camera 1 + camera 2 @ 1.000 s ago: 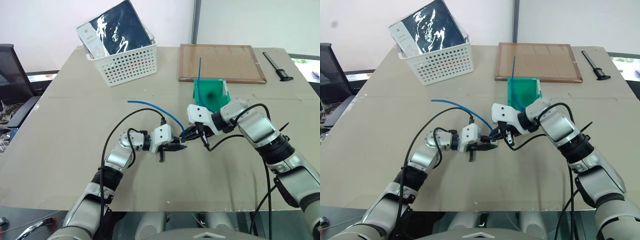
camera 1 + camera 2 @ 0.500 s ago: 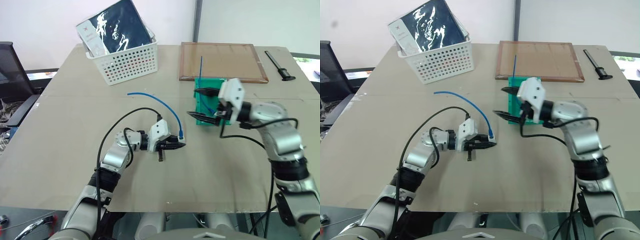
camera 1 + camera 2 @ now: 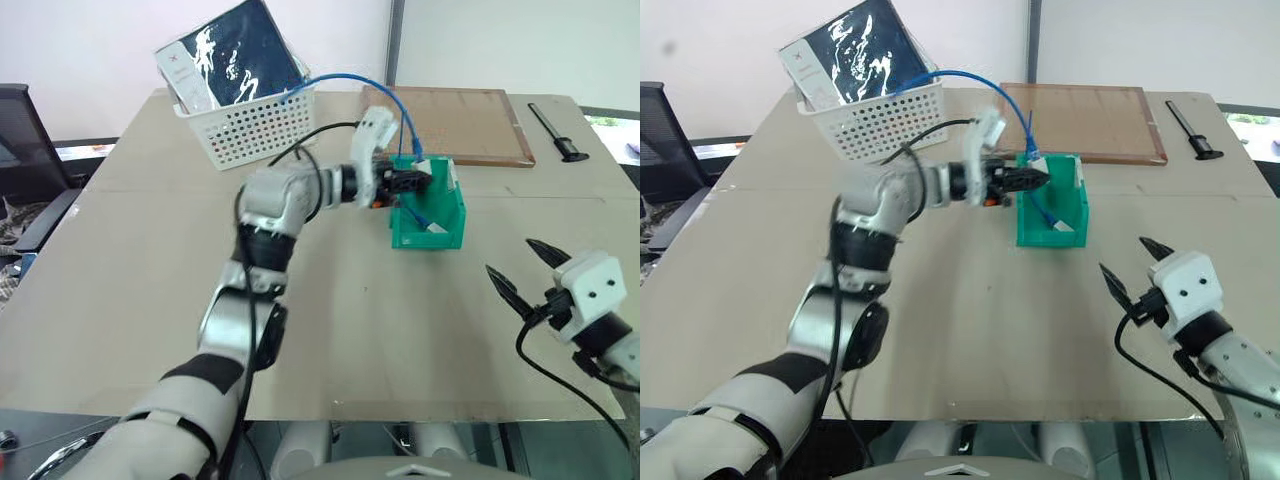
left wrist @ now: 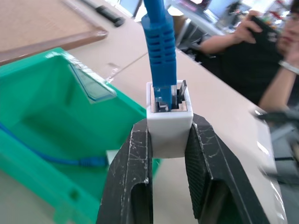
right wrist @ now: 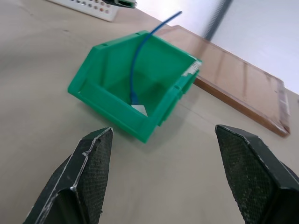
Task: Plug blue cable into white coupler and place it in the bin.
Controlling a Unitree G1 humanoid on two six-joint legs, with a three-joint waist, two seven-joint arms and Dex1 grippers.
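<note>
In the head views, the left hand (image 3: 418, 181) hangs over the bin (image 3: 443, 232), its fingertips merging with the dark gap at the rim, so the coupler is hard to make out there. The blue cable (image 3: 345, 80) arcs up from that hand, loops back toward the white perforated basket (image 3: 250, 125), and a second blue cable (image 3: 422, 213) lies inside the bin. The bin is boxy bright-green plastic on the tan table (image 3: 120, 280), just in front of a wooden-framed board (image 3: 450, 120). The right hand (image 3: 522, 277) hovers well to the near right of the bin, black fingers spread, empty.

Left wrist view: two scuffed black fingers (image 4: 133, 177) pinch the white coupler (image 4: 169, 126), a small smooth cube, the cable's plug (image 4: 161, 51) seated in its socket and standing upright, above the bin's near edge. A person sits blurred beyond.

Right wrist view: textured fingers (image 5: 88, 179) stand wide apart, framing the bin with a cable's long axis running down into it.
</note>
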